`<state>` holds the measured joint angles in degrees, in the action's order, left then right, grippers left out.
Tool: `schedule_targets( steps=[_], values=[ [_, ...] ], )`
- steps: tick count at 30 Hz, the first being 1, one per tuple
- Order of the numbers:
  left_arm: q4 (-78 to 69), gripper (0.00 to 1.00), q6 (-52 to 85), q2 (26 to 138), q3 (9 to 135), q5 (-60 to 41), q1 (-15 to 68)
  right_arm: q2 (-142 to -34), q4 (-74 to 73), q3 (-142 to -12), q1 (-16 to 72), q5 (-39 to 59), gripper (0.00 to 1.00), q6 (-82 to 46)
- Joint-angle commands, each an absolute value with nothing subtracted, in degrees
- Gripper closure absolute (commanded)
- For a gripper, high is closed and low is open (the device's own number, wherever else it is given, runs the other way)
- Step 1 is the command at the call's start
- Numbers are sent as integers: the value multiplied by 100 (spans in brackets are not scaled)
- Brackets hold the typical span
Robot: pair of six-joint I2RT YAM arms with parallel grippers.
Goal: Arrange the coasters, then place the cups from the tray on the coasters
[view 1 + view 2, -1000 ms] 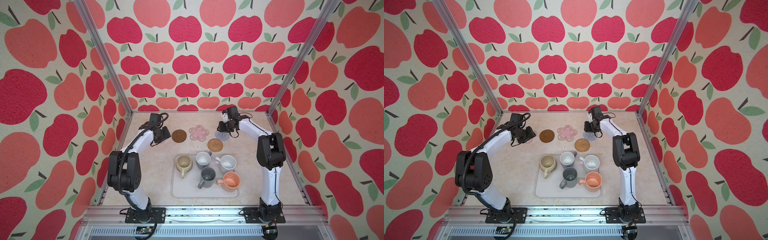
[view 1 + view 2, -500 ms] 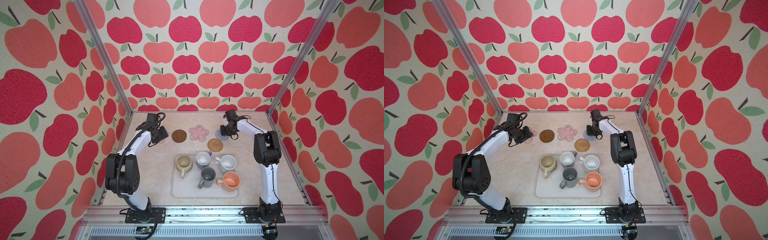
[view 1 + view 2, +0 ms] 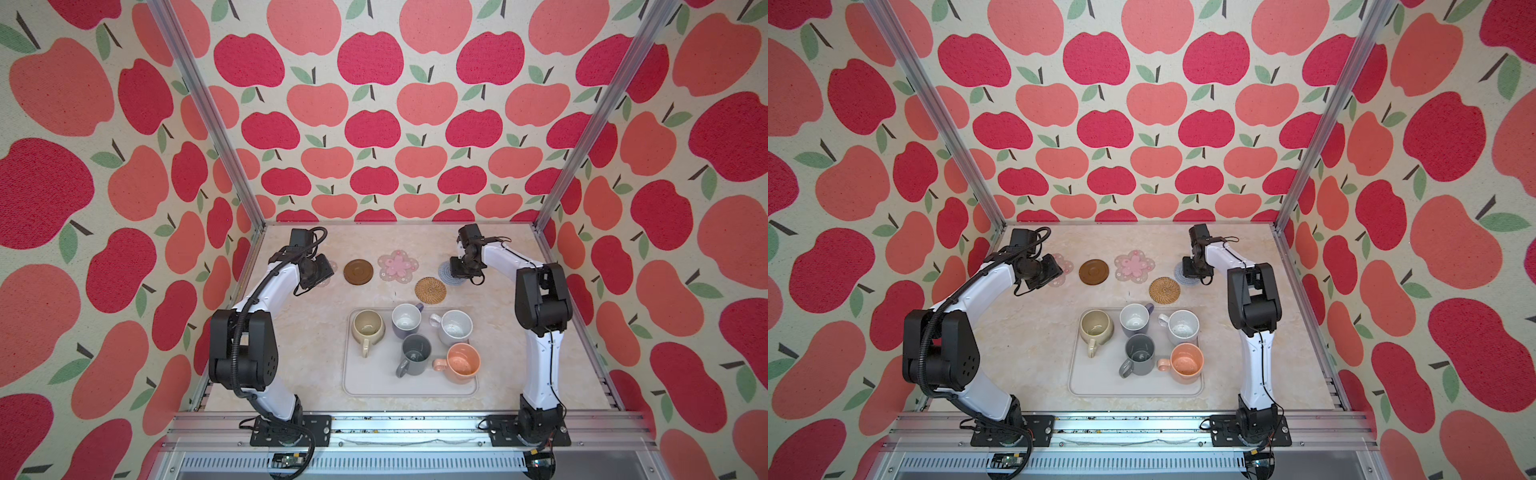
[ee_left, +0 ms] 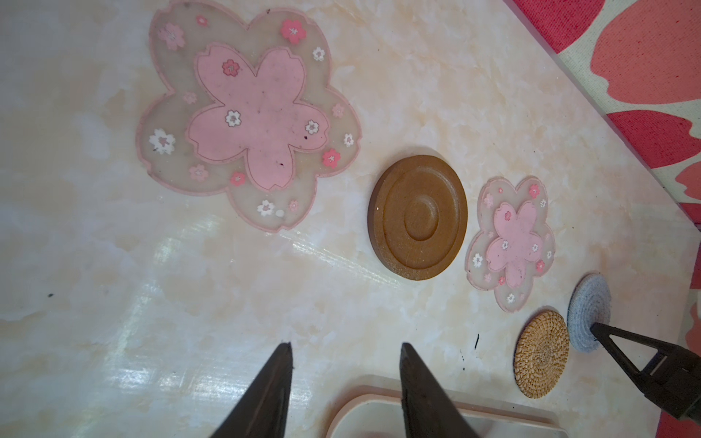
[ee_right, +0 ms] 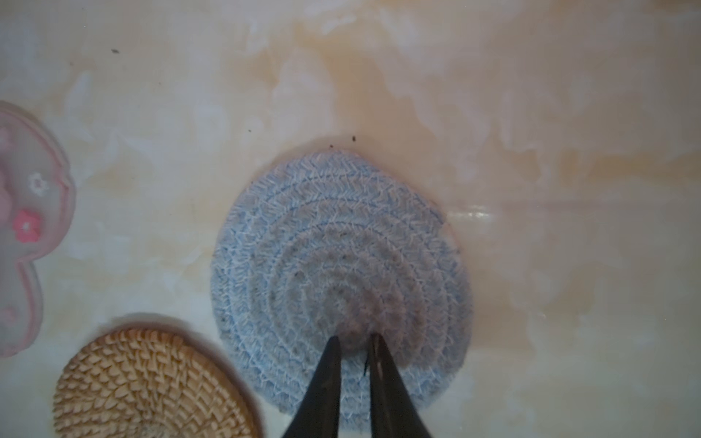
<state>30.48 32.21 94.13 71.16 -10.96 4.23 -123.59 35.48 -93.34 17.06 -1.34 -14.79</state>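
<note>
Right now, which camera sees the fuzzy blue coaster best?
The right wrist view: the blue coaster fills the picture, close enough to see its knitted rings. In both top views it is small and partly hidden behind the right gripper. The left wrist view shows it tiny and far off.

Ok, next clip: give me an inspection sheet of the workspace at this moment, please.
Surface: marbled tabletop, few dark specks.
Job's things: coasters flat in a rough row: left flower coaster, brown disc, middle flower coaster, rattan coaster, grey-blue knitted coaster. Upright on the tray: beige cup, lavender cup, speckled white cup, dark grey cup, peach cup.
Clutter: nothing seen.
Grippers: left gripper open, empty; right gripper closed, tips pressing down on and sliding the grey-blue knitted coaster.
Cables: black hose along left arm, thin wire on right arm, both clear of the tray.
Surroundings: apple-print walls, aluminium posts.
</note>
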Motion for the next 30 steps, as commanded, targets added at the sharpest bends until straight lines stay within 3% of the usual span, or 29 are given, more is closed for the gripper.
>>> schedule_targets(
  steps=[1, 21, 30],
  values=[
    [3085, 52, 3309, 9215, 7018, -1134, 378, -12127, 3921, -8869, 1578, -428, 82, -1483],
    [3028, 52, 3376, 9193, 6979, -1318, 351, -10088, 3803, -6268, 1249, -689, 82, -1828],
    [3059, 52, 3340, 9110, 6916, -1262, 351, -9347, 4081, -5883, 1213, -622, 79, -1879]
  ],
)
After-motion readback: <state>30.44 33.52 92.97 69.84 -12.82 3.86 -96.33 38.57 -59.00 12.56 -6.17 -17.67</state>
